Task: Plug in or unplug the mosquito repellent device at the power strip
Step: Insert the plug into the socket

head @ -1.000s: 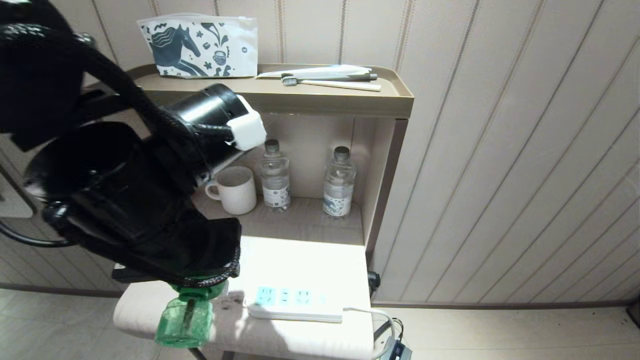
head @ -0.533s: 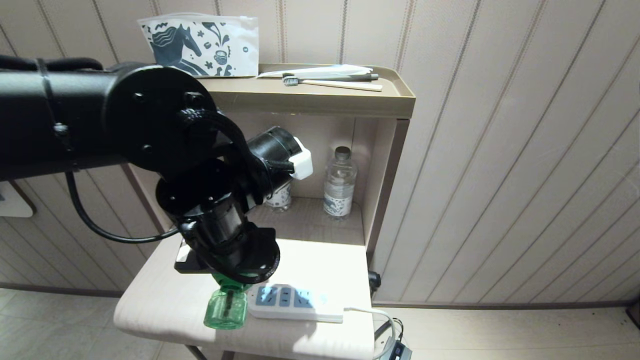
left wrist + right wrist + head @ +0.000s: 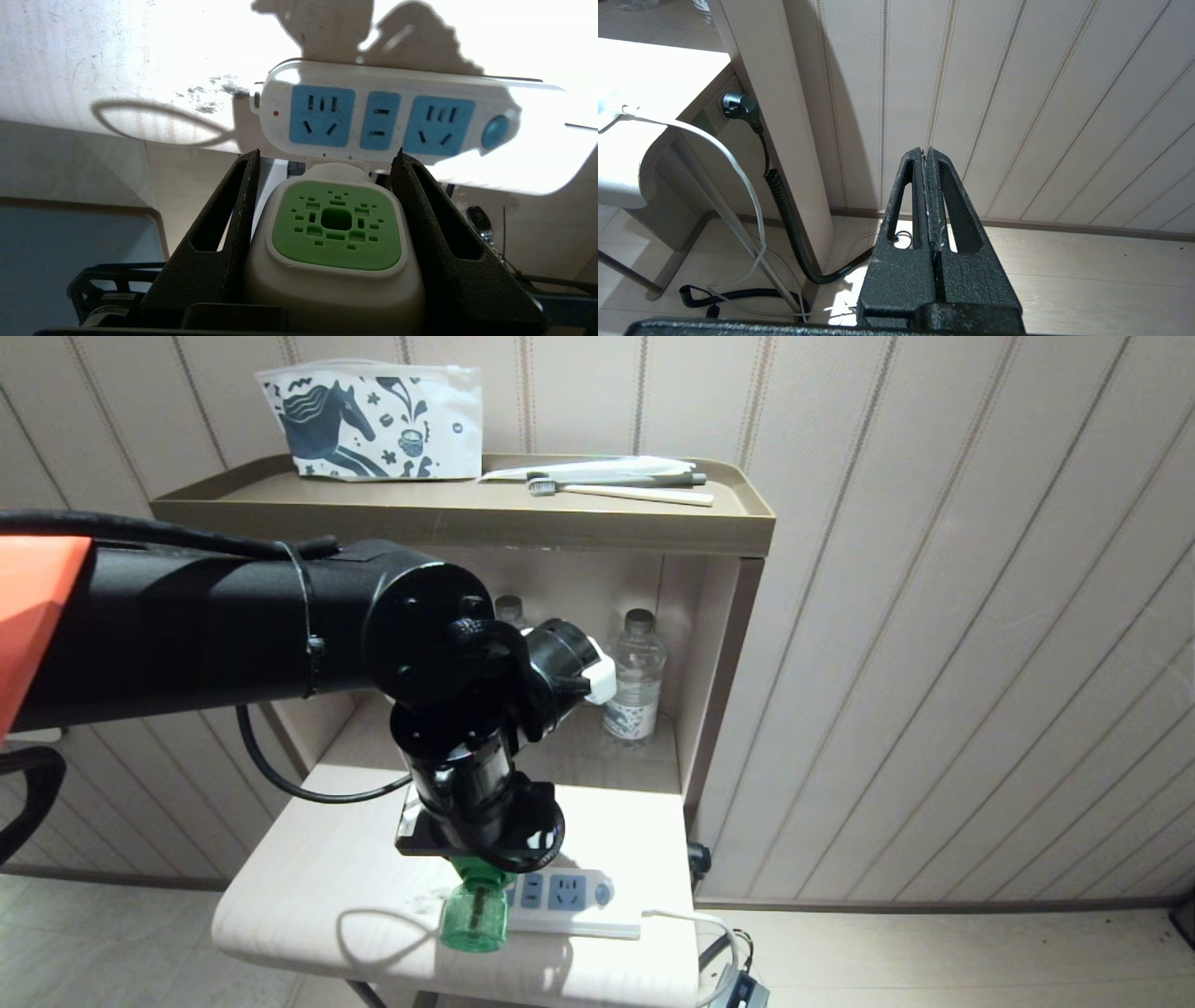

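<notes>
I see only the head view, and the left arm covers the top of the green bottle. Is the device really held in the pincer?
Observer: Yes. The left wrist view shows the left pincer clamping the white head of the mosquito repellent device from both sides.
Operator: Is it plugged in yet?
Observer: No. All three blue socket faces of the power strip are empty, including the end one that the bottle hides from you.
Operator: Where is my right arm?
Observer: The right pincer is shut and holds nothing. It hangs beside the table, facing the panelled wall.
</notes>
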You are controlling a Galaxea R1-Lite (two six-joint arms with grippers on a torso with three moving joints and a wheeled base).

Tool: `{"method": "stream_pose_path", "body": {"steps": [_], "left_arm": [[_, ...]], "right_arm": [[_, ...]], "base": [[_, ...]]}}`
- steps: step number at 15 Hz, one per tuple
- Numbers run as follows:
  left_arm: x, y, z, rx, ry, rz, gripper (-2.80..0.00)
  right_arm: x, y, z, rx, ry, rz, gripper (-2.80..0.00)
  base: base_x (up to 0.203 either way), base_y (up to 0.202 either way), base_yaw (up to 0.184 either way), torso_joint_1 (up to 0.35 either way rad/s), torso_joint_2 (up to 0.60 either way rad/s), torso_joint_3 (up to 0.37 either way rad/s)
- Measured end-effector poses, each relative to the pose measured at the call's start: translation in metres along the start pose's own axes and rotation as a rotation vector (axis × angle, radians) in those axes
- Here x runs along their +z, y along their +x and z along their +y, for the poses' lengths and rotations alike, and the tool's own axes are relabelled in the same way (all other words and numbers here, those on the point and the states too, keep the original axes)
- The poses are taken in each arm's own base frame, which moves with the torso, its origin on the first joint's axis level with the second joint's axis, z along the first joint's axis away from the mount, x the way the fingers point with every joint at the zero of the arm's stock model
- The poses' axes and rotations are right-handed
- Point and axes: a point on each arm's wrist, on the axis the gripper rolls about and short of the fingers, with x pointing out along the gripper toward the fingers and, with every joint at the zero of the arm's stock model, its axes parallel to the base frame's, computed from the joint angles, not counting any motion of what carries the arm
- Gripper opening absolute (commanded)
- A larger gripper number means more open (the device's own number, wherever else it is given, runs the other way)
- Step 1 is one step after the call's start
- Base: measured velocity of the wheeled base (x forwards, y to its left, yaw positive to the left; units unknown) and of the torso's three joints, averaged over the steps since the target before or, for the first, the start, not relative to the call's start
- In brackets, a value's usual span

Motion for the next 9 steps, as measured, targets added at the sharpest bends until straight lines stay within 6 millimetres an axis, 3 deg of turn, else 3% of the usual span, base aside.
{"method": "stream_pose_path", "body": {"steps": [9], "left_arm": [[0.007,0.024,-0.003,0.032,-0.013,0.05,-2.8]], "right_arm": [[0.0,0.0,0.0,0.0,0.0,0.0,-2.8]], "base": [[0.0,0.0,0.0,0.0,0.0,0.0]]}}
